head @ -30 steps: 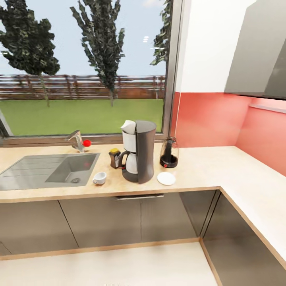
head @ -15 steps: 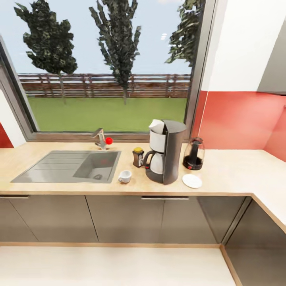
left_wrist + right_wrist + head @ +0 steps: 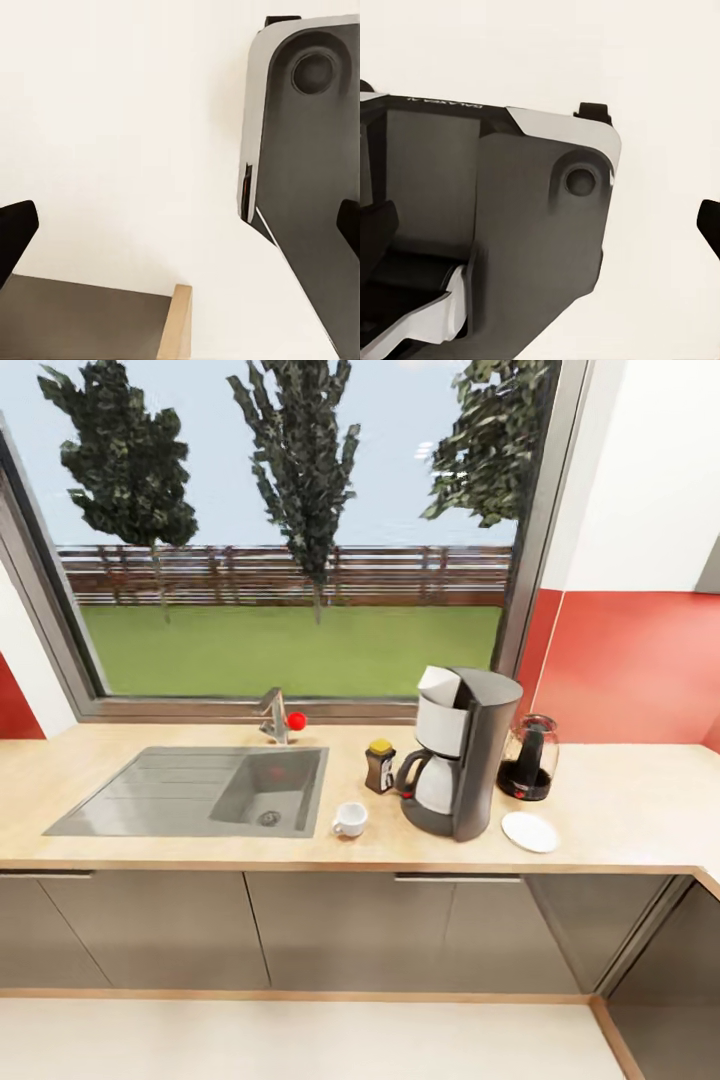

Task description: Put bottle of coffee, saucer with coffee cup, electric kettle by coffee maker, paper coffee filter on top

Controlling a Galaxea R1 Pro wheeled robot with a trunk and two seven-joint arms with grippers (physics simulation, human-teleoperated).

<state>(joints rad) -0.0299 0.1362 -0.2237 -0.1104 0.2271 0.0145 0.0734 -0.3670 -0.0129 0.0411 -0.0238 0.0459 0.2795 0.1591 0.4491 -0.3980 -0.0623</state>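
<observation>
Five things sit on the countertop (image 3: 620,810) | cup (image 3: 350,819) stands apart from saucer (image 3: 529,831), coffee maker (image 3: 462,752) between; bottle (image 3: 379,765) and kettle (image 3: 529,758) beside it | step: cup onto saucer; next, roll closer, reach | both claws spread, holding nothing

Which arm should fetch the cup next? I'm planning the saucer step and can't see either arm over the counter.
Probably the left, hedged. The cup sits left of the coffee maker, the saucer right of it. Both grippers look open and empty, so only the cup's side favours one.
</observation>
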